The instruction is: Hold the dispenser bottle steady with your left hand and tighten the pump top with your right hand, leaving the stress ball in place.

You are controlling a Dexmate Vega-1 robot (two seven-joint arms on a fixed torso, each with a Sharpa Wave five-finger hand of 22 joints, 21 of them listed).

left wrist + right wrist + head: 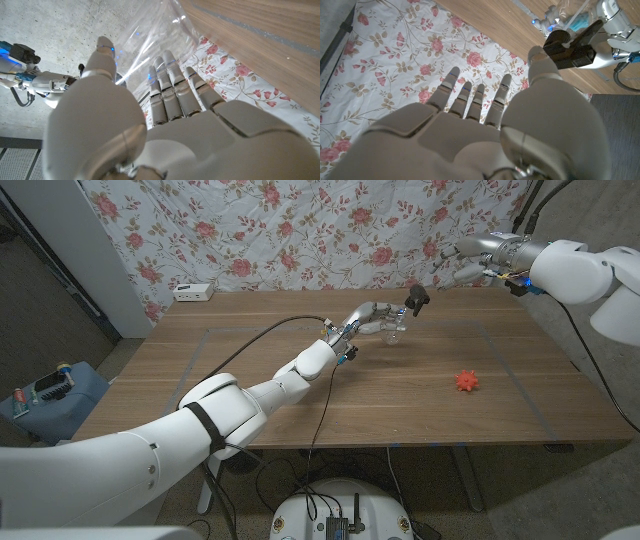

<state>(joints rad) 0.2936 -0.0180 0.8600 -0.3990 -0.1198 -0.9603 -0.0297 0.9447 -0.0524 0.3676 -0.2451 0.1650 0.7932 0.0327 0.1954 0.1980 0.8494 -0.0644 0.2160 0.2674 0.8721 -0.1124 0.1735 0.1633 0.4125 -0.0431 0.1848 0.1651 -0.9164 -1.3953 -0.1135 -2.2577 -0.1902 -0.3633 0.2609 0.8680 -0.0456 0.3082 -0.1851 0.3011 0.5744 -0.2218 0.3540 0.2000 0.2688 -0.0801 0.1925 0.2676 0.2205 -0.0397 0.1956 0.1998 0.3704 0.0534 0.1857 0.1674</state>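
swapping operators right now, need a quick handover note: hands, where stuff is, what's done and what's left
Left hand: holds the clear dispenser bottle at the table's middle, toward the far edge; the left wrist view shows its fingers wrapped on the clear plastic.
Right hand: open, raised just above and to the right of the pump top, fingers spread, apart from the bottle.
Pump top: black, sits on the bottle, not touched by the right hand.
Stress ball: orange, on the table to the right, untouched.
Done: bottle steadied.
Left: bring the right hand to the pump top and tighten it; leave the ball alone.
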